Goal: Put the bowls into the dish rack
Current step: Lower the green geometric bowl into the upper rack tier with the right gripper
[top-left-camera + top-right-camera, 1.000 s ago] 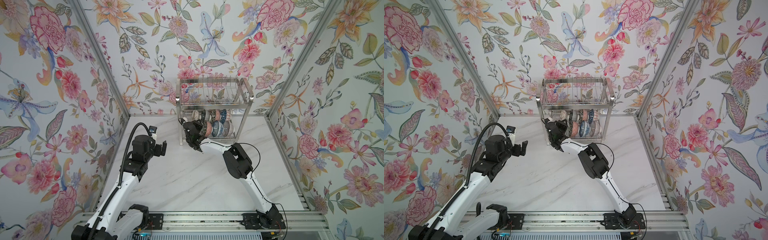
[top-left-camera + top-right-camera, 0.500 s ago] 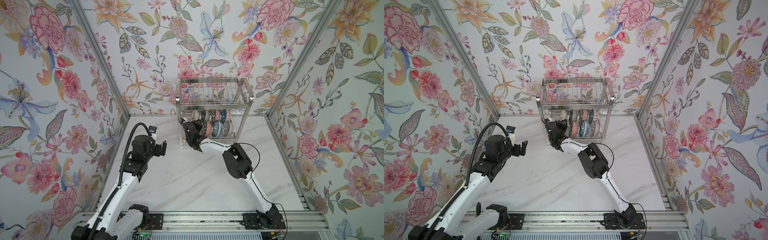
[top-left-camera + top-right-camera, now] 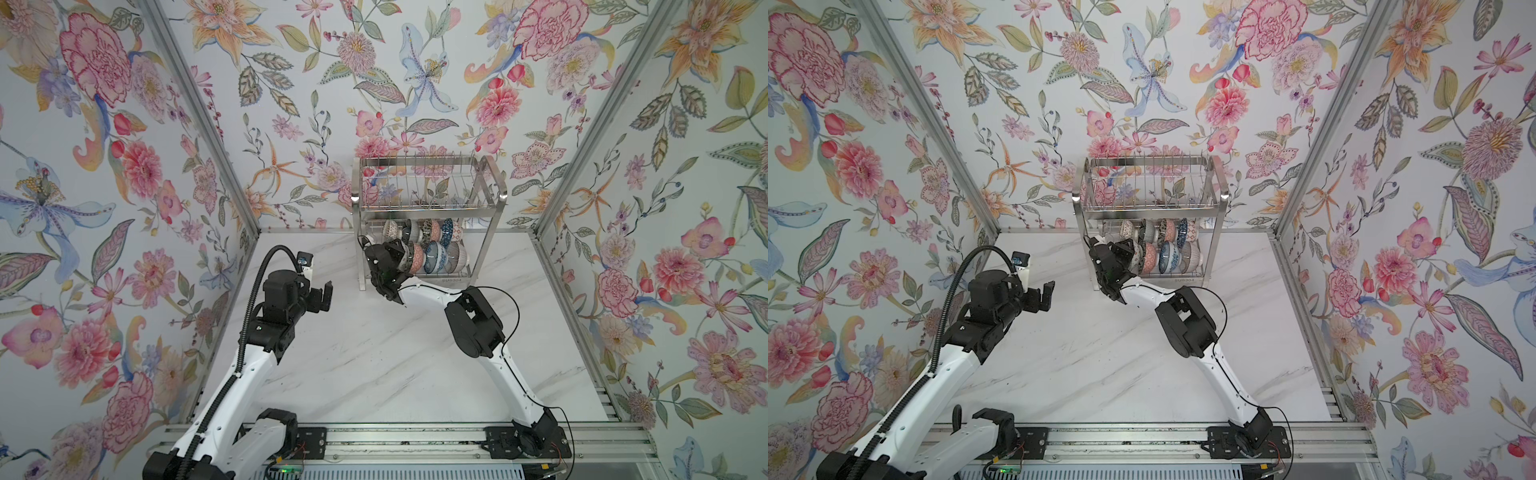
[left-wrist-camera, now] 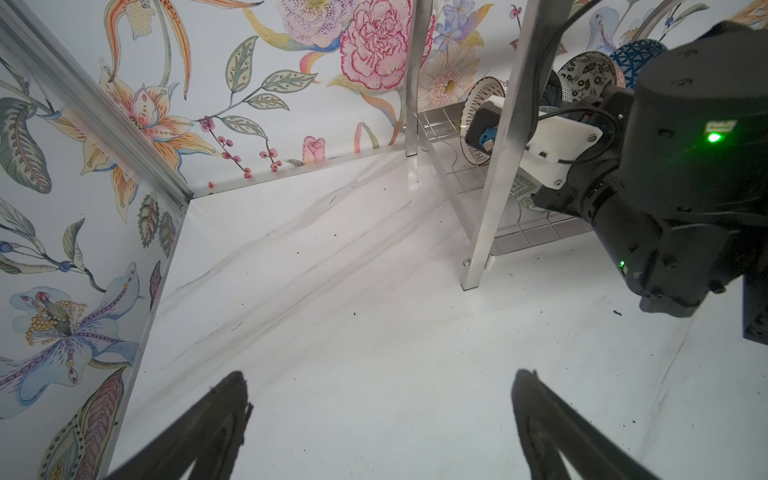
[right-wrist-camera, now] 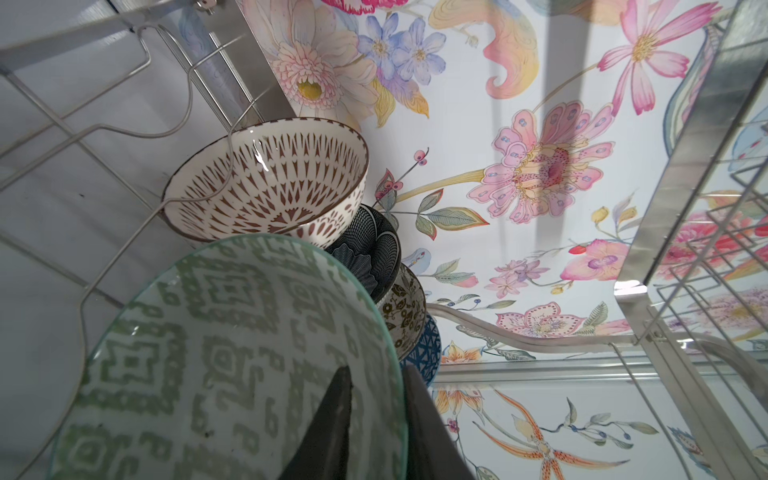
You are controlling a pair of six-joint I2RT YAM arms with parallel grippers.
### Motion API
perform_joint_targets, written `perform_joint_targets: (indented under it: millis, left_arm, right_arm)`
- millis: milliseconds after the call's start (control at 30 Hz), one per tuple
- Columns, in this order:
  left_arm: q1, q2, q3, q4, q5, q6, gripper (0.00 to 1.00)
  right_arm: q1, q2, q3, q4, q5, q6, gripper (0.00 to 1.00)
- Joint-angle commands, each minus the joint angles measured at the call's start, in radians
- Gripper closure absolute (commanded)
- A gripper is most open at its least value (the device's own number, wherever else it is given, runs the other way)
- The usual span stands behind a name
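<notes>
While the green bowl (image 5: 208, 353) stands on edge, the right gripper (image 3: 397, 262) straddles its rim from seven o'clock in a top view, jaws slightly parted.

We are seeing white links and black joints on the left arm (image 3: 245, 374) and right arm (image 3: 424, 293), a ribbed black hose (image 3: 254, 291) trailing, a green light (image 4: 713, 137) glowing.

One two-tier dish rack (image 3: 496, 185) at upper centre, roughly ten patterned bowls (image 3: 436, 257) in its lower tier, exact count lost where they overlap, five of them in the right wrist view, two robot arms (image 3: 253, 365), lower left and lower right.
</notes>
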Motion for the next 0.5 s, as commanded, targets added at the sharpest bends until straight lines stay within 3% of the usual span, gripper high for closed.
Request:
perform_joint_targets:
  millis: [0,467]
  left_arm:
    - [0.011,-0.015,-0.014,0.009,0.019,-0.014,0.01]
    - [0.011,-0.02,-0.017,0.009,0.02,-0.014,0.01]
  right_arm:
    - [0.022,-0.052,-0.018,-0.028,-0.02,0.05,0.74]
    - [0.024,-0.076,-0.025,-0.068,-0.037,0.097,0.66]
